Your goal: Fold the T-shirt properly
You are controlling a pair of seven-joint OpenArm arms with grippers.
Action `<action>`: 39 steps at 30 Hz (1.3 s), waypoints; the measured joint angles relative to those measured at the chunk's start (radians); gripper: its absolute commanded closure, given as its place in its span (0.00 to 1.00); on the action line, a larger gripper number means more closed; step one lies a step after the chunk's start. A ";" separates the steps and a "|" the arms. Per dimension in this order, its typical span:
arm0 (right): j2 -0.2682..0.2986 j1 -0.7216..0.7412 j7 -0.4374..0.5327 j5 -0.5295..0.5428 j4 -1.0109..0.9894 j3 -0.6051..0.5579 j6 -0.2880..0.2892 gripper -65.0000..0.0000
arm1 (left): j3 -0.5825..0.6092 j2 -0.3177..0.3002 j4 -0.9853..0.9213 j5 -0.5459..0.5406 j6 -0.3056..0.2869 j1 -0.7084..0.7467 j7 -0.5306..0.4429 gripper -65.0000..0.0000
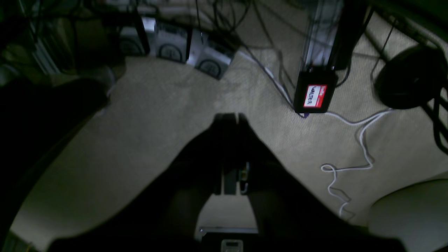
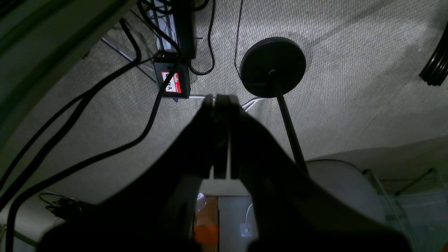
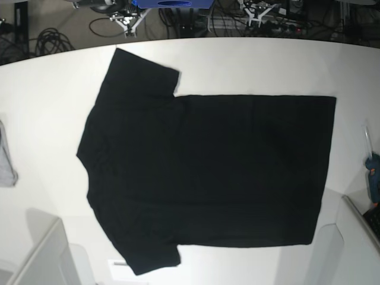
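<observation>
Two wrist views plus one base view. Left wrist view: left gripper (image 1: pixel 229 117) points down at beige carpet (image 1: pixel 157 115), fingers pressed together, nothing between them. Black box with a red name sticker (image 1: pixel 314 95) sits on the floor past the fingertips to the right, a white cable (image 1: pixel 362 140) trailing from beside it. Grey boxes with round markings (image 1: pixel 182 47) lie further off at upper left, among dark cables. Pale rounded surface (image 1: pixel 413 210) at lower right corner. No T-shirt in this view.

Right wrist view: right gripper (image 2: pixel 221 101) also aimed at the carpet (image 2: pixel 350 87), fingers closed tight against each other, holding nothing. Round black stand base (image 2: pixel 273 64) with its pole (image 2: pixel 288 127) is just right of the fingertips. Black box with a red sticker (image 2: pixel 172 82) sits just left of them, thick black cables (image 2: pixel 105 101) running across the left side. T-shirt not visible here either.

Base view: black T-shirt (image 3: pixel 208 166) lies spread flat on the white table (image 3: pixel 47 107), plain side up, collar end toward the left, hem toward the right, one sleeve at top, the other at bottom. Small grey cloth (image 3: pixel 6 160) lies at the table's left edge, well apart from the shirt. Teal tool (image 3: pixel 373 172) at the right edge. No containers visible on the table. Both grippers show at the top edge of this view.
</observation>
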 measured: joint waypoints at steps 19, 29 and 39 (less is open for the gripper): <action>0.005 -0.137 -0.001 -0.003 0.104 -0.001 0.000 0.94 | -0.010 0.004 0.249 -0.008 -0.007 0.140 0.002 0.99; 0.008 -0.149 0.002 0.000 0.109 -0.001 0.000 1.00 | -0.008 0.005 0.252 -0.008 -0.007 0.126 0.008 0.66; 0.008 -0.157 0.001 0.000 0.109 -0.001 0.000 1.00 | -0.001 0.005 0.252 -0.008 -0.007 0.128 -0.004 0.47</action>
